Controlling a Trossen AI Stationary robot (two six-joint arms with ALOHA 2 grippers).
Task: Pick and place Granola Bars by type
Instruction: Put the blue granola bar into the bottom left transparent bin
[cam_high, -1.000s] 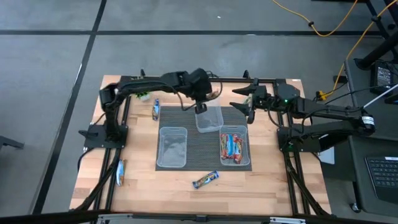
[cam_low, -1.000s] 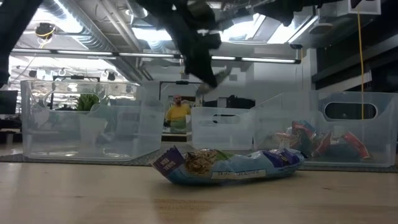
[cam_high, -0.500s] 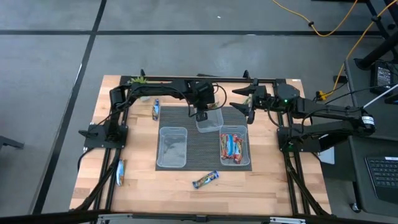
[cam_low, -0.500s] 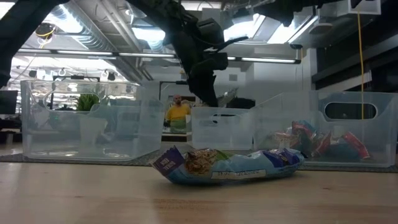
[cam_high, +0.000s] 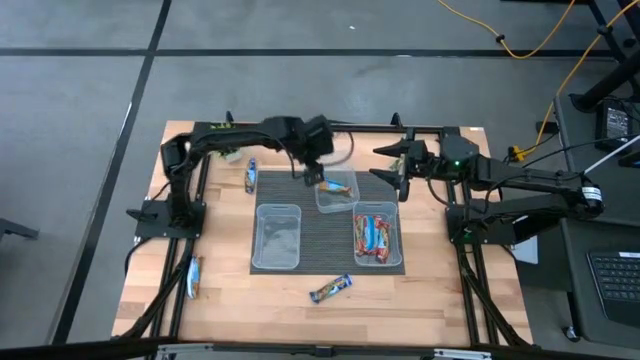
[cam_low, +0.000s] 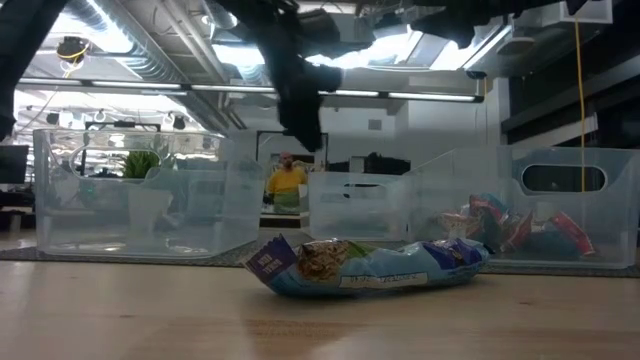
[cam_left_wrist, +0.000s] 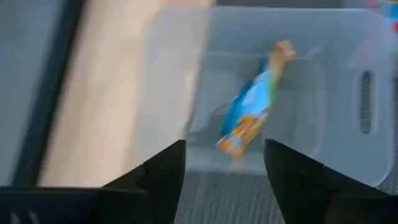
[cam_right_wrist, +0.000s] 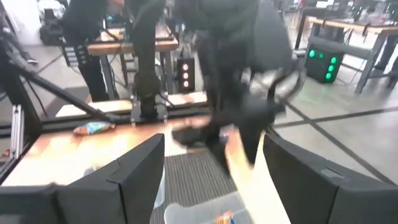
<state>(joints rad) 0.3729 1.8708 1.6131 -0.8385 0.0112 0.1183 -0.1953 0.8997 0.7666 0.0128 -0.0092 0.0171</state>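
Left wrist view: hand (cam_left_wrist: 224, 165) open above bar (cam_left_wrist: 254, 107) in tub (cam_left_wrist: 348, 74).

Overhead and table-level views share the tubs (cam_high: 336, 192); wrist cameras look close

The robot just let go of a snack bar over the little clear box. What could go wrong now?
1. The blue-and-orange granola bar lies tilted in the far tub; it might end up propped against a wall rather than flat.
2. The left gripper, fingers open, hangs close over that tub's edge and could bump it when pulling away.
3. The right gripper waits nearby, so the arms might crowd each other.
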